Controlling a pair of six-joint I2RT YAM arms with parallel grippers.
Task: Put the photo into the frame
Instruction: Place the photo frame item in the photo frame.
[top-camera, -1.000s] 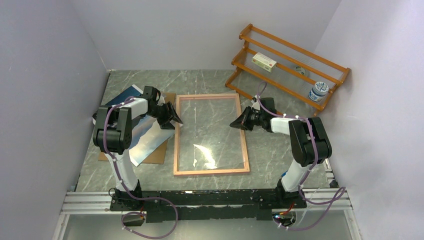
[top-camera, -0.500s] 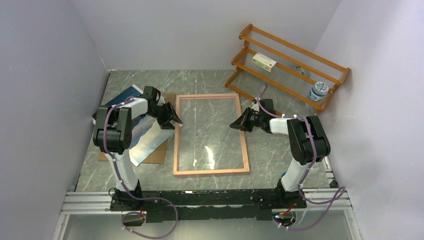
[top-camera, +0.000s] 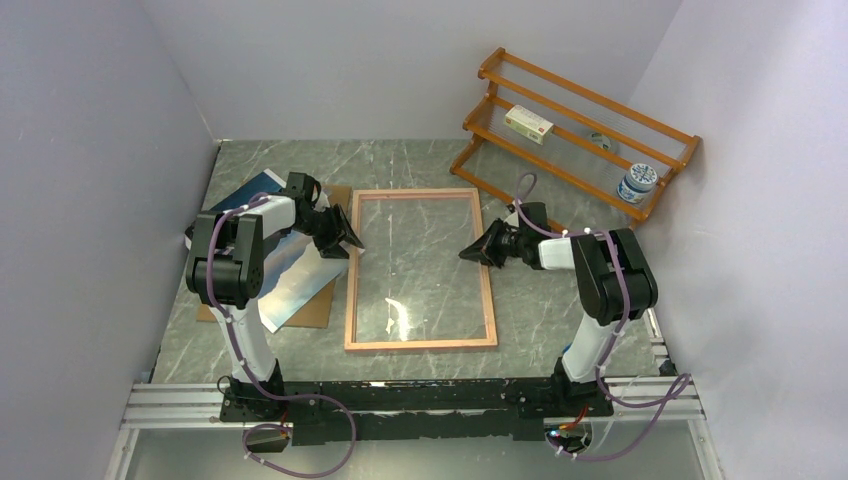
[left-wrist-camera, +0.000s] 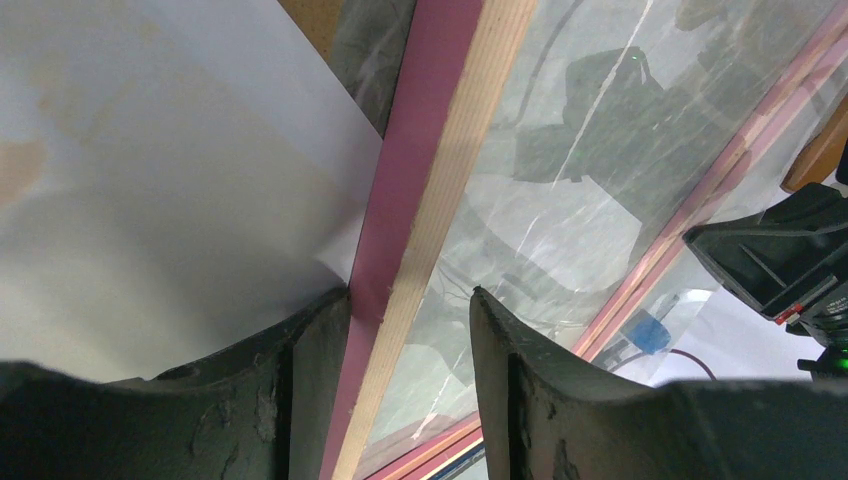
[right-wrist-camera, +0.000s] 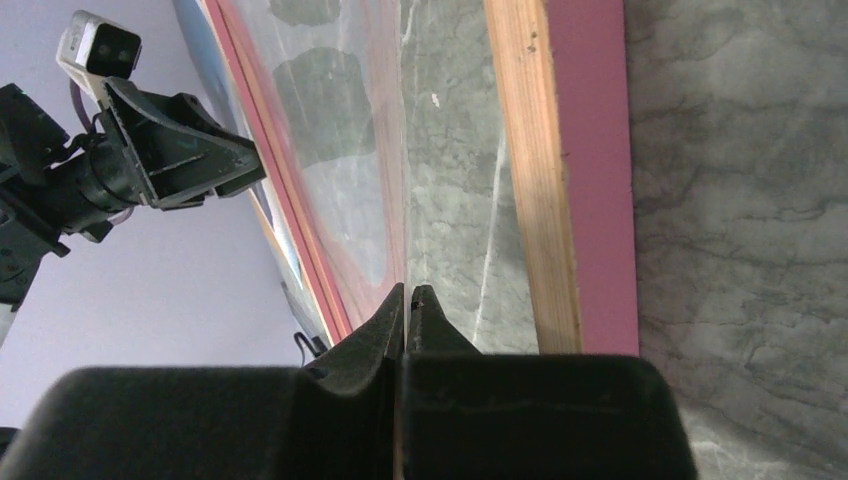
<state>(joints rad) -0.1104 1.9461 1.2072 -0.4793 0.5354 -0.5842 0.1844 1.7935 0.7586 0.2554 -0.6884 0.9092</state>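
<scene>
Top view: frame (top-camera: 420, 344) lies flat on marble table (top-camera: 530, 320), wood-coloured side up. Clear sheet (top-camera: 420, 290) sits within its rails, known mostly by glare patches; its edges are hard to trace from above

Left gripper (top-camera: 348, 238) at the frame's left rail, far half. Wrist view: jaws parted and straddling that rail. One finger (left-wrist-camera: 300, 380) touches the rail's pink outer side, the other stands a little clear of the wood-coloured face. Not clamped

Right gripper (top-camera: 468, 252) just inside the frame's right rail, roughly level with the left gripper. Wrist view: fingers (right-wrist-camera: 360, 340) pressed together to a hairline. The sheet's edge runs straight into that seam, so it reads as a pinch on the sheet. The contact itself is hidden by the finger bodies

Photo (top-camera: 295, 275) outside the frame, just beyond its left rail, largely covered by the left arm. Blue shows at its far corner; the rest that shows is blue and pale, cloud-like areas. In the left wrist view it looks pale, with no picture readable, and its edge meets the rail's pink side beside the finger

Brown backing board (top-camera: 318, 310) lies under the photo, only its margins showing

Orange rack (top-camera: 560, 165) beyond the frame's far right corner holds a small box (top-camera: 528, 123) and a jar (top-camera: 636, 183); labels too small to read
</scene>
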